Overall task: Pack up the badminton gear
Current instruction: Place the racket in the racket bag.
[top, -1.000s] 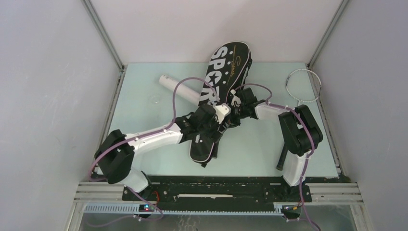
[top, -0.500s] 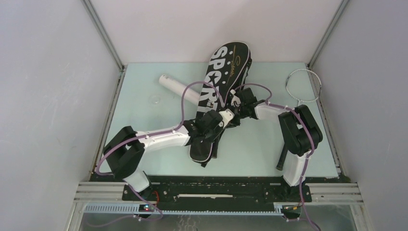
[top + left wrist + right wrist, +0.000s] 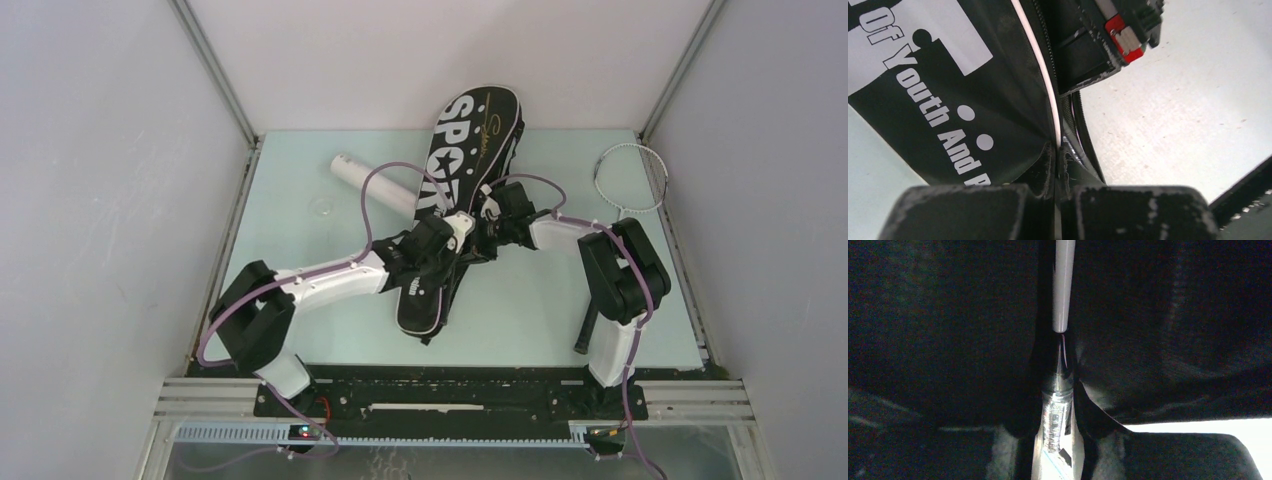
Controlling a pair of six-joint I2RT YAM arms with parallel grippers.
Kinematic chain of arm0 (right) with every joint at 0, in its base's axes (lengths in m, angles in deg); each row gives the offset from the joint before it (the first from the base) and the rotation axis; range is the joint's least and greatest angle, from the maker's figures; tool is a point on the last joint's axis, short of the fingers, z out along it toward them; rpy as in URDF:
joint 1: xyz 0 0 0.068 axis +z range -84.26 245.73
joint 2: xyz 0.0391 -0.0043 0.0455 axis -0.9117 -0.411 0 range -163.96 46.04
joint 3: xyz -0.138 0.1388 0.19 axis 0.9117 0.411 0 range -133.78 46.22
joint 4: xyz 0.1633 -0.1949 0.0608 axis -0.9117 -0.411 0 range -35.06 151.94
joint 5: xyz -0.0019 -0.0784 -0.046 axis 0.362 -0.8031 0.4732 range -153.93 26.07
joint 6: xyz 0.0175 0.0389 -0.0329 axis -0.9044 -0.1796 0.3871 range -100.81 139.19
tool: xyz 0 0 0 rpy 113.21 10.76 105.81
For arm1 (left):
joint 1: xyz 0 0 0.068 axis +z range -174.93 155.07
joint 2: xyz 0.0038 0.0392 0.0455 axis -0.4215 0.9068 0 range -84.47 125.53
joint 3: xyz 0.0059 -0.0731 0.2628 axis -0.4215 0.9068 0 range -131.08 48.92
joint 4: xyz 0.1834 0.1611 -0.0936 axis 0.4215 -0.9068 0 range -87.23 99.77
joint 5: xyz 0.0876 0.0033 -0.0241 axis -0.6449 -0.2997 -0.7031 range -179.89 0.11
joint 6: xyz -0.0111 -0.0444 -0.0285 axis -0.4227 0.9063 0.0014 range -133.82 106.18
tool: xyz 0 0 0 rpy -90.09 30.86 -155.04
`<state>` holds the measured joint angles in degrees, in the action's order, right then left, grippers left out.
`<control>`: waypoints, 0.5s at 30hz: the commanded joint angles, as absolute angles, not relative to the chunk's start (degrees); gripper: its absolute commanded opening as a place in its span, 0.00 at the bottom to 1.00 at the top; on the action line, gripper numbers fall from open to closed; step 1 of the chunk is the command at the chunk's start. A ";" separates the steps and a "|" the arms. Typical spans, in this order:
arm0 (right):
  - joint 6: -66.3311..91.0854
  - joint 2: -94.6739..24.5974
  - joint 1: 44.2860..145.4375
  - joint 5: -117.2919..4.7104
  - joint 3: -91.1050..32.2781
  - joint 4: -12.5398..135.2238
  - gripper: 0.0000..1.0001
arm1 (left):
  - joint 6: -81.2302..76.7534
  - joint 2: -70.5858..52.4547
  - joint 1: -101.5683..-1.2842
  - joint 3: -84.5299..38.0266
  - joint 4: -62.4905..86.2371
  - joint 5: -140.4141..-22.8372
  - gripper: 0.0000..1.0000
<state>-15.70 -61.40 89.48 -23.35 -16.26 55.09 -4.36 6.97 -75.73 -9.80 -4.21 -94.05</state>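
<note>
Across the middle of the worktop (image 3: 300, 260), the black "SPORT" bag (image 3: 470, 150) lies on a slant. Its wide head reaches the far edge near the centre and its narrow end points toward the near edge. Both grippers meet at the bag's right side, about halfway along it.

The left gripper (image 3: 470, 243) is closed on the bag. From the left wrist camera its two black fingers (image 3: 963, 212) press together with the bag's white-piped zip edge pinched between them. The lettering "Of Youth And" runs off to the left.

Just beyond, at the same edge, sits the right gripper (image 3: 492, 222), a red part showing on its body. From its own wrist camera the jaws are clamped on the held racquet (image 3: 1063, 285). A silver metal section sits between the fingertips, and a thin white rod runs on from it into the dark fold of the bag. How much of that racquet is inside cannot be told.

Left of the bag, the long white tube (image 3: 372, 184) lies slanted toward the far left corner, its nearer end hidden by the bag. At the far right corner the loose racquet (image 3: 628, 180) lies flat, its round head near the right edge and well apart from the bag. Its shaft passes behind the right arm (image 3: 620, 270).
</note>
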 commanded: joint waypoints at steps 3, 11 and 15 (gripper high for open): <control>-23.13 -60.14 88.79 -30.33 -18.37 68.61 0.02 | 3.59 3.89 -73.94 -15.24 -3.40 -81.46 0.00; -30.57 -62.13 90.33 -26.65 -18.31 72.53 0.18 | 6.20 4.11 -73.39 -15.08 -1.13 -79.10 0.00; -30.47 -63.46 92.14 -24.72 -18.32 73.27 0.28 | 6.91 3.99 -72.99 -14.84 -0.13 -78.54 0.00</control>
